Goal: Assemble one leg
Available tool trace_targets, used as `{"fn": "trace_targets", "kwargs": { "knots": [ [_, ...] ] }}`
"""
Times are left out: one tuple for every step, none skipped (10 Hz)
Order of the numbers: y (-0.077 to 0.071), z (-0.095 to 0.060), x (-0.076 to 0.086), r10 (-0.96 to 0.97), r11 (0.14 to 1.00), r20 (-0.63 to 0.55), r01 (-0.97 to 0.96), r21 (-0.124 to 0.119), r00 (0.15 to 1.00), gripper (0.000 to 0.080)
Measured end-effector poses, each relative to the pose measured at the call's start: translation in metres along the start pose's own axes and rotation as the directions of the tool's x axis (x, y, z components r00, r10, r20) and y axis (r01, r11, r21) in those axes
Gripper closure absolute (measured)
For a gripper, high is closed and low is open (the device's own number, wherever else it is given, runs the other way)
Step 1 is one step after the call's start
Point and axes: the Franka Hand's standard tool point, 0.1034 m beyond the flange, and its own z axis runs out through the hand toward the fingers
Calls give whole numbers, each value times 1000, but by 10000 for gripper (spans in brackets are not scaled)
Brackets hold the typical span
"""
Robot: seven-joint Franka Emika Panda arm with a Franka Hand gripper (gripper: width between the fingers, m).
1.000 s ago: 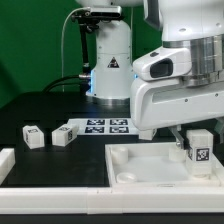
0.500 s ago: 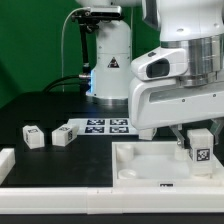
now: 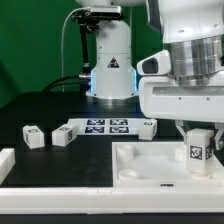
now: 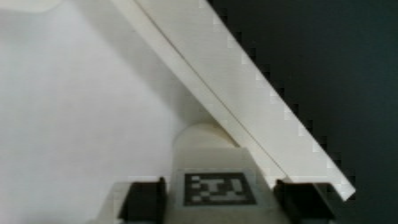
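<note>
Black tabletop, white panel (image 3: 132,172) at the exterior view's right: gripper (image 3: 198,138) clamped on 1 leg (image 3: 198,152) above it.
I judge a slight misalignment could jam the leg against the panel's rim, or twist it between the fingers (image 4: 139,198).

White arm (image 3: 186,82) reaches straight down; its gripper (image 3: 198,148) points downward, fingers (image 4: 139,201) pressed on the leg (image 4: 217,186) between them.

Gripper (image 3: 197,138) clasps leg (image 3: 197,153) at white panel (image 3: 140,172) corner.

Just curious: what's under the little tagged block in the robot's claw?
The large white panel lies beneath the leg, near a corner. The leg's underside is hidden, so whether they touch cannot be told.
</note>
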Motion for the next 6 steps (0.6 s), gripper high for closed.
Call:
{"fn": "trace_targets", "kwargs": {
  "knots": [
    [-3,0,1,181,983,4,-181,5,983,505],
    [-6,0,-1,306,952,6,-306,3,952,505],
    [-7,0,-2,363,932,8,-363,3,932,505],
    [-6,1,-2,343,939,7,-343,3,939,417],
    [-6,1,-2,298,955,7,-298,4,955,417],
    [-7,1,-2,298,954,7,-298,4,954,229]
  ]
}}
